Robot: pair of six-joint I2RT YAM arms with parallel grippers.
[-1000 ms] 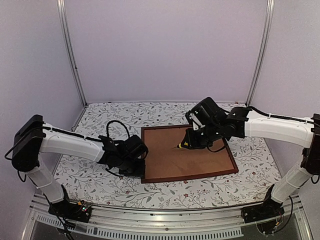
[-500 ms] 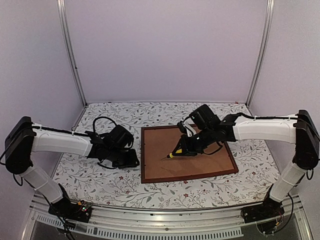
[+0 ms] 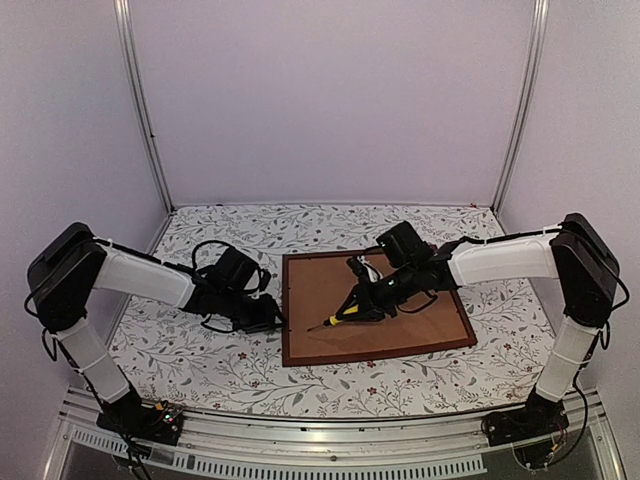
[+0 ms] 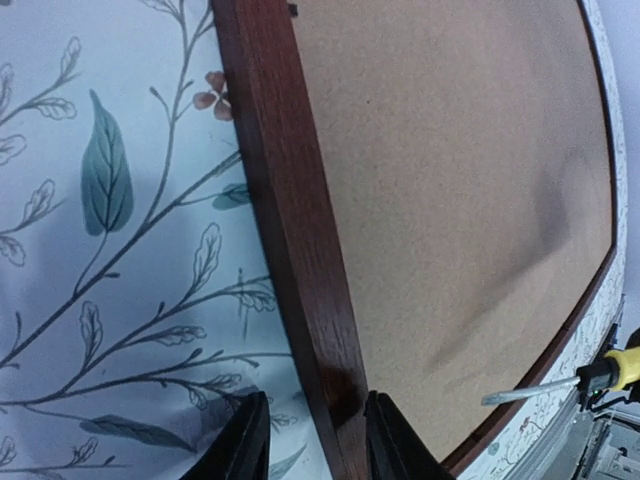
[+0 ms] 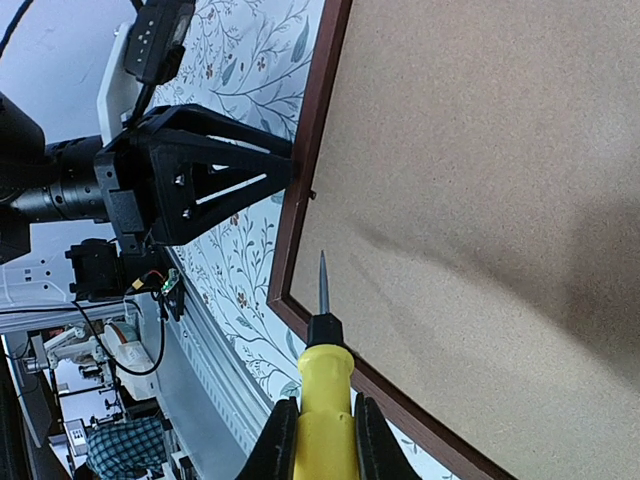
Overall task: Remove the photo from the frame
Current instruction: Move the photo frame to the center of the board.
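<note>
The left hand (image 3: 270,320) sits low at the left rail of the frame (image 4: 280,200), fingers (image 4: 245,445) loosely parted astride it (bench (image 3: 190,365) shows beside the outer one). The frame lies flat mid-bench, brown backing board (image 3: 425,325) upward. The right hand (image 3: 356,305) is clenched on a yellow-handled screwdriver (image 5: 322,385), its blade over the board's near-left corner.
</note>
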